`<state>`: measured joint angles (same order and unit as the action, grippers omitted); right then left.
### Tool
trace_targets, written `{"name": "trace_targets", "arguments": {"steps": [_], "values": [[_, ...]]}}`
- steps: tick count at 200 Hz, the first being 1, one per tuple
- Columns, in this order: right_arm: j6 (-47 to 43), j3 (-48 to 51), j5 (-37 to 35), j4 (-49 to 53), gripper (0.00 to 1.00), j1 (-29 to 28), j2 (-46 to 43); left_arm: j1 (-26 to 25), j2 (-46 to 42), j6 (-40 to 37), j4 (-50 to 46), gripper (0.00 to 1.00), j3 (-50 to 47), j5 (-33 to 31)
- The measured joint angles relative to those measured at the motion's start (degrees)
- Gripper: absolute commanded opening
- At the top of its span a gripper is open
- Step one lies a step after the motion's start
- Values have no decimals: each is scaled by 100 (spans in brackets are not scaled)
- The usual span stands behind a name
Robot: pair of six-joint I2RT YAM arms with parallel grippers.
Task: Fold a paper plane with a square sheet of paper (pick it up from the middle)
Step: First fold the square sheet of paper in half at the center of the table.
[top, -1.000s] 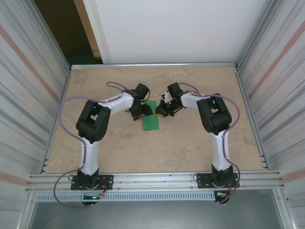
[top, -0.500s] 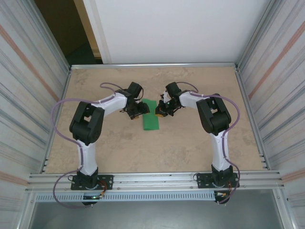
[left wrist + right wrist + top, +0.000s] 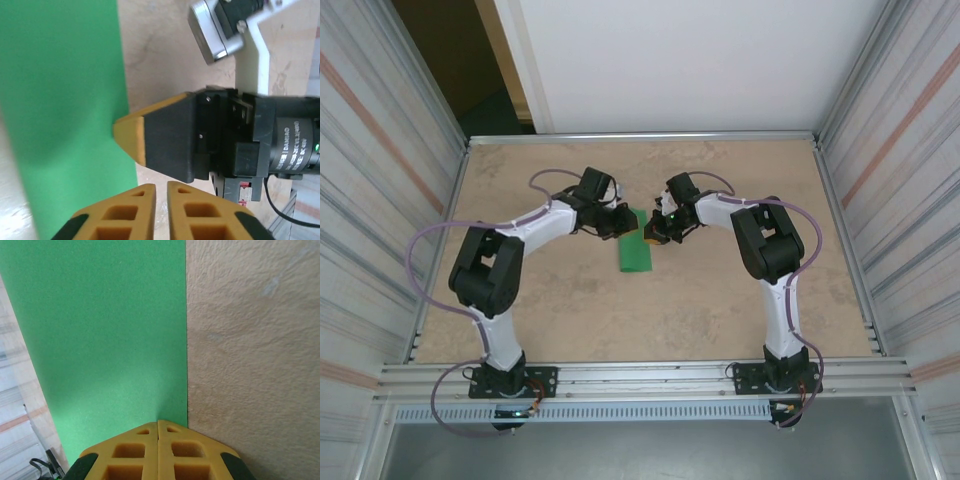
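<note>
The square sheet of paper is bright green and lies folded into a narrow rectangle at mid-table. My right gripper is shut, its tips pressed down on the paper just inside its right edge; the paper is most likely pinched between the right gripper's fingers. My left gripper is at the paper's far left part. In the left wrist view the left gripper has its fingers closed to a thin slit beside the paper edge, with bare table showing through. The right gripper touches that same edge.
The beige table is walled by metal rails and ribbed side panels. Both arms reach inward from the near edge, the left elbow far out to the left. A purple cable loops from the left arm.
The left gripper closed from wide open to nearly shut and rose and shifted slightly toward the far side; its elbow swung out left. The right gripper and the paper stayed put.
</note>
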<state>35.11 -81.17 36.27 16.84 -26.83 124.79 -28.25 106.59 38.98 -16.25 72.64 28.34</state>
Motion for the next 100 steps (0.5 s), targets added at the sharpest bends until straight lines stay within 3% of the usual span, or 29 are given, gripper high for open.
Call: {"name": "trace_targets", "arguments": {"steps": [23,100], "values": [[2,0,-4,-33,0,-13,7,-83,385,-50,-105,4,157,109],[-2,0,-26,-26,0,-17,7,-57,876,-177,-608,1,444,13]]}}
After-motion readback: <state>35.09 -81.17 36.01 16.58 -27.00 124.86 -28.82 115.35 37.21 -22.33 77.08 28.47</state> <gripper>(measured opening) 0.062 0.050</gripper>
